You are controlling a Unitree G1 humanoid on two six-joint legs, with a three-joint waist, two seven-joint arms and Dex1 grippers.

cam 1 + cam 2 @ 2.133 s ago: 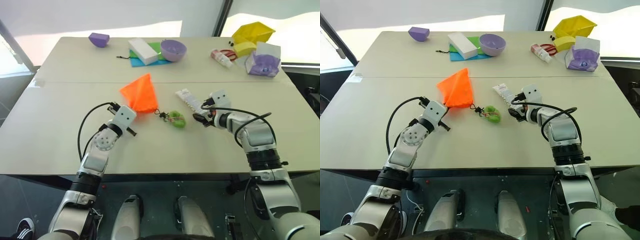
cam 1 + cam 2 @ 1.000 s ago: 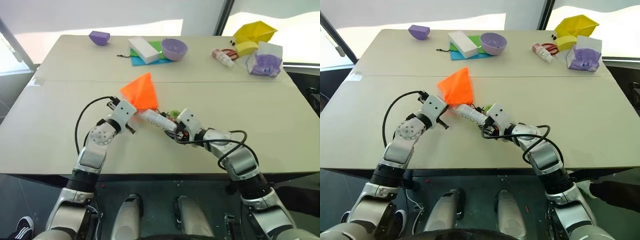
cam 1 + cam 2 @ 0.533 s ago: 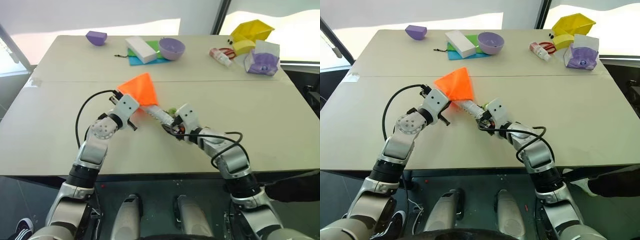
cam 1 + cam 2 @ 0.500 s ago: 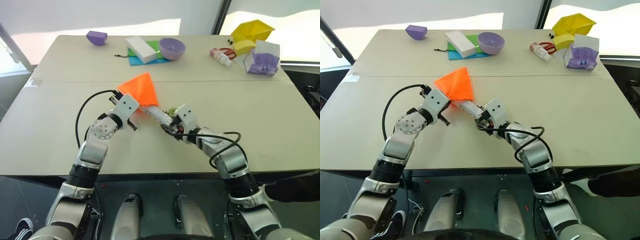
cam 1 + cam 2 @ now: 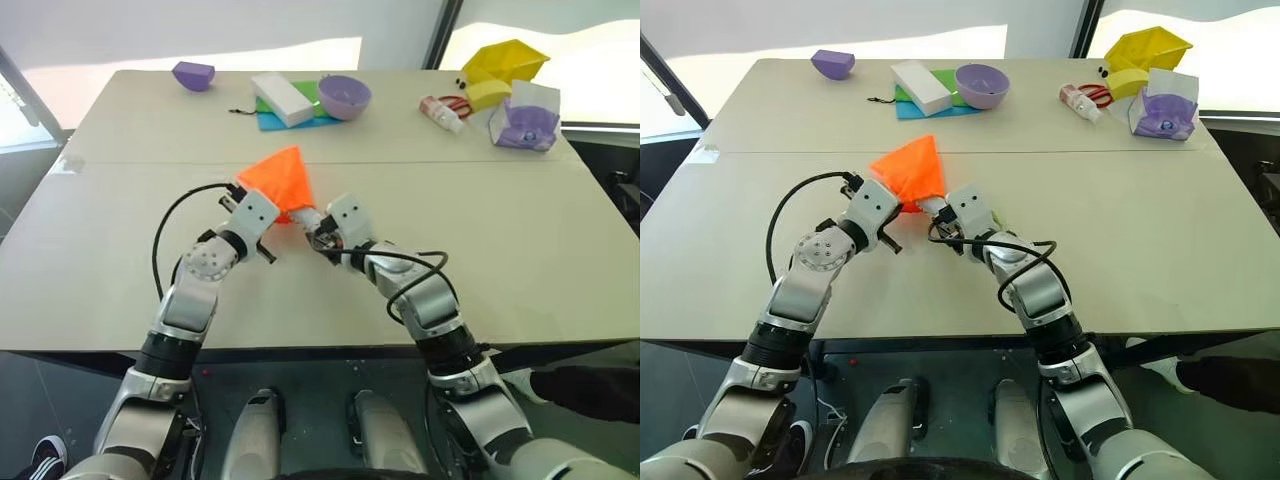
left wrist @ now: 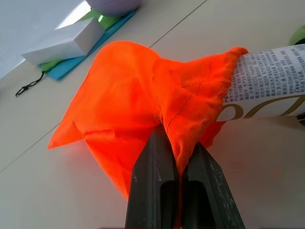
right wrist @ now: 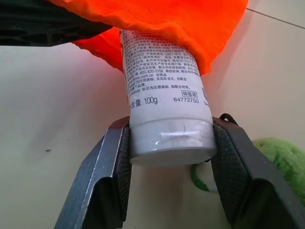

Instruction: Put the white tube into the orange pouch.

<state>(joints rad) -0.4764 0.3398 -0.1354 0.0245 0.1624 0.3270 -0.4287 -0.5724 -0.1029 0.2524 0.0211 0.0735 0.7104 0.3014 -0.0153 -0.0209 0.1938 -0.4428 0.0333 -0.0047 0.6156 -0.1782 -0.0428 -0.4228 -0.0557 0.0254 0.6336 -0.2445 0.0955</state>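
Here the white tube [image 7: 164,95], clamped in the right gripper [image 7: 169,164], disappears partway into the orange pouch [image 6: 143,100], pinched by the left gripper [image 6: 175,167].

You can count one bright orange fabric pouch [image 5: 281,180] and one white plastic squeeze tube with grey print [image 7: 162,90]. There are two tubes in all, because a smaller tube with red markings [image 5: 442,113] lies far on the table. You see two purple bowls: one small dark purple bowl [image 5: 193,75] and one bigger light purple bowl [image 5: 345,97]. There is one white rectangular block [image 5: 282,99], one blue and green flat sheet [image 5: 292,120] under it, one yellow container [image 5: 505,62], one clear box with purple content [image 5: 525,122] and one small green fluffy tassel [image 7: 281,160].
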